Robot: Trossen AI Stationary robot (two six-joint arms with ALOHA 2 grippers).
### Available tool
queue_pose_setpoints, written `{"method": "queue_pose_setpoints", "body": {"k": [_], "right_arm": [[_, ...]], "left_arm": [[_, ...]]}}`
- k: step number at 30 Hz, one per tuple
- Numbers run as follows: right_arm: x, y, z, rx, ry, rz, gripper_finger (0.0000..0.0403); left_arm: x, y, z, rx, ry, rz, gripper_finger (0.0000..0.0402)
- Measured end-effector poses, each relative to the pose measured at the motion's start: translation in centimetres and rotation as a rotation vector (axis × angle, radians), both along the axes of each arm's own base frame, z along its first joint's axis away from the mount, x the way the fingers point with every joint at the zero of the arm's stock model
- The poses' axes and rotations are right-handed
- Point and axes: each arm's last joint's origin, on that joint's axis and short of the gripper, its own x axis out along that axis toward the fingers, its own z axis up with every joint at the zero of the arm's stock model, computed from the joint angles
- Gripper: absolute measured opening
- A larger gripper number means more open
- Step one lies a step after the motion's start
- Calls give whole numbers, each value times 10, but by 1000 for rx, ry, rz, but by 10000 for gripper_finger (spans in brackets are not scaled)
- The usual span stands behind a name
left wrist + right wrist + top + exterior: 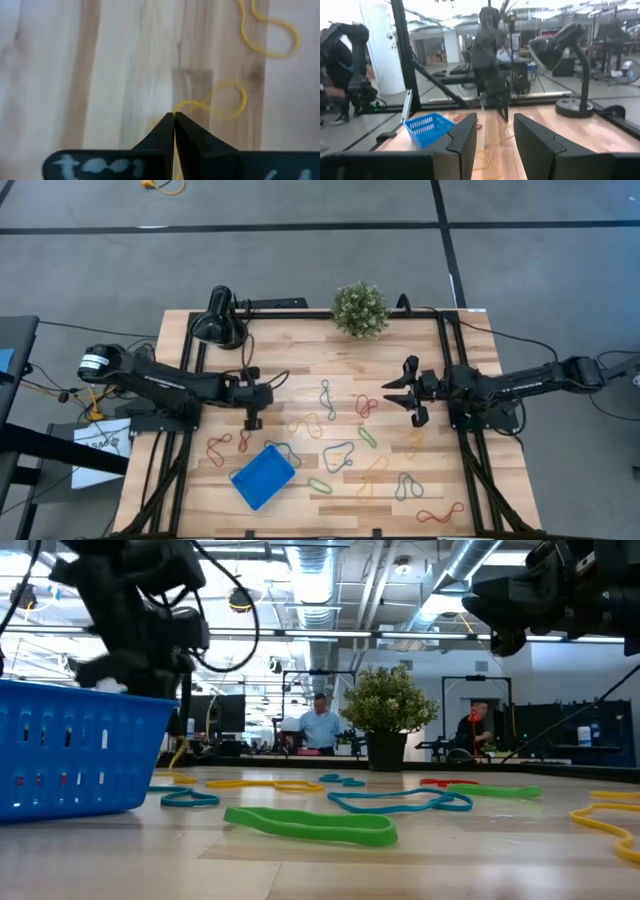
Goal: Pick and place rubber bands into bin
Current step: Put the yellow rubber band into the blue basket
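Left hand (174, 116) clamped on yellow rubber band (225, 102), low over counter (300, 345) beside blue bin (263, 476). Right hand (413, 392) held apart, empty, above scattered bands.

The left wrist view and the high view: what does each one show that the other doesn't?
Only the left wrist view shows the left gripper shut on a yellow band against the table.

Only the high view shows the whole layout: blue bin, the other bands scattered over the wood, lamp, plant, and the right gripper open, above the table's right side.

Both show the wooden table and the left gripper.
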Motion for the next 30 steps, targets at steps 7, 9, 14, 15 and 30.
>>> {"method": "queue_pose_setpoints", "body": {"k": [7,9,14,15,30], "right_arm": [[4,4,-2,0,2,22,123],[6,6,-1,0,-16,37,123],[10,10,-4,1,-29,58,123],[11,10,-4,1,-26,57,123],[21,8,-21,1,72,-15,123]], "left_arm": [[-11,-10,46,22,-139,-18,0],[-16,-14,60,11,-187,-20,0],[-34,-31,89,-58,-226,-56,0],[-36,-36,98,-75,-254,-76,0],[-43,-104,126,-244,-292,-286,0]]}}
